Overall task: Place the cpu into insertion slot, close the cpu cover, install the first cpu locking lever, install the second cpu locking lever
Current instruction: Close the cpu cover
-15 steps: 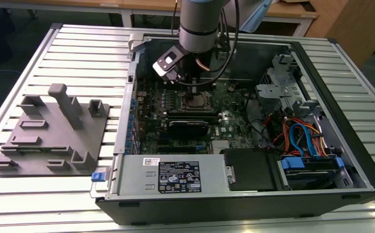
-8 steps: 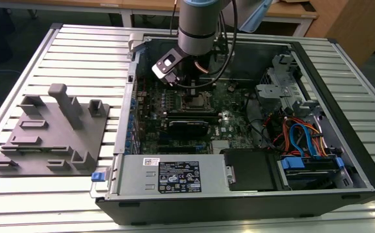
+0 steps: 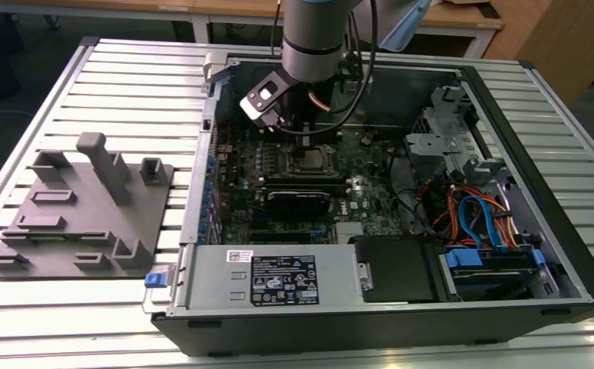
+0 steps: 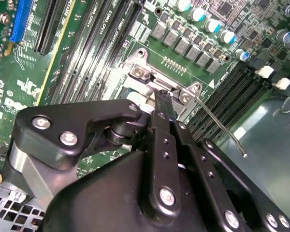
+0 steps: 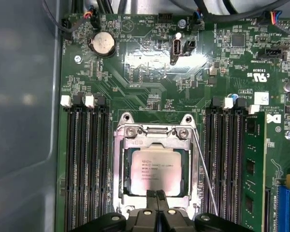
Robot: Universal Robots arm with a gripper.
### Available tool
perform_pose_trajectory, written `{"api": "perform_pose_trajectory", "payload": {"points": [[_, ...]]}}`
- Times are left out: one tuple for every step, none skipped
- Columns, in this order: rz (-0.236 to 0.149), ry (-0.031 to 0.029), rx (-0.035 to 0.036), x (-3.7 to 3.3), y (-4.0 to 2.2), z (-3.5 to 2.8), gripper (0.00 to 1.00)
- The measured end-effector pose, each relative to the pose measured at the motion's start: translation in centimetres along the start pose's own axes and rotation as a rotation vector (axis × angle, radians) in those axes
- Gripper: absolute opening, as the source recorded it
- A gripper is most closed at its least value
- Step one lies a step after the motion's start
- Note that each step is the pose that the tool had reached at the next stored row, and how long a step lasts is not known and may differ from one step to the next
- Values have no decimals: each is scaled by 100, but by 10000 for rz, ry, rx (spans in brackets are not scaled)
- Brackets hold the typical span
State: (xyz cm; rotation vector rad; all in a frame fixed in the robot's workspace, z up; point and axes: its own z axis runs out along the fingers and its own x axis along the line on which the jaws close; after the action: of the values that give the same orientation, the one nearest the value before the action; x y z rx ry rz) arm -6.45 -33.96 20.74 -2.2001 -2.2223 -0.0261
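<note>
cpu [image 5: 152, 170] is seated flat in the insertion slot [image 3: 310, 158], grey metal top facing up, print visible

cpu cover [image 5: 155, 143] lies down over it: silver frame around the chip, chip showing through the cut-out. Two screws on the bracket edge at the far end of the frame from the tool

locking lever [image 5: 205, 174]: thin wire rod running along one side of the socket, between it and the neighbouring memory slots [image 5: 227, 164]. Second wrist view shows its free hooked end sticking out past the socket corner towards the case wall. Can't tell if it's latched

tool [image 5: 157, 193]: fingers together, nothing visible between them, tips right at the socket edge nearest the wrist, just over the frame. Can't tell if they're touching the metal

around the socket: black memory slot banks on both sides, one green memory stick [image 5: 251, 164] fitted in the outer bank past the lever, coin cell [image 5: 102, 43] further up the green motherboard [image 5: 150, 82]

exterior view: arm [image 3: 312, 38] comes straight down into the open pc case [image 3: 542, 192], which lies on its side on the slatted bench [image 3: 51, 323]. Power supply [image 3: 266, 277] along the near edge of the case, grey parts fixture [image 3: 81, 215] on the bench at the exterior view's left, well apart from the tool
</note>
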Motion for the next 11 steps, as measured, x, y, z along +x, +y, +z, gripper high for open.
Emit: {"api": "perform_pose_trajectory", "payload": {"points": [[1, 0, -1, 0, 0, 0, 10], [0, 0, -2, 0, 0, 0, 10], [1, -1, -1, 0, 4, 0, 10], [2, -1, -1, 0, 13, 1, 10], [1, -2, -1, -1, 23, 3, 10], [1, -3, 0, -1, 40, 3, 10], [1, -4, 1, -1, 62, 5, 10], [1, -2, 0, -1, 82, 6, 10], [0, -1, -1, -2, 99, 8, 10], [1, -1, -1, -2, 116, 9, 10], [1, -2, -1, -2, 131, 10, 10]]}}
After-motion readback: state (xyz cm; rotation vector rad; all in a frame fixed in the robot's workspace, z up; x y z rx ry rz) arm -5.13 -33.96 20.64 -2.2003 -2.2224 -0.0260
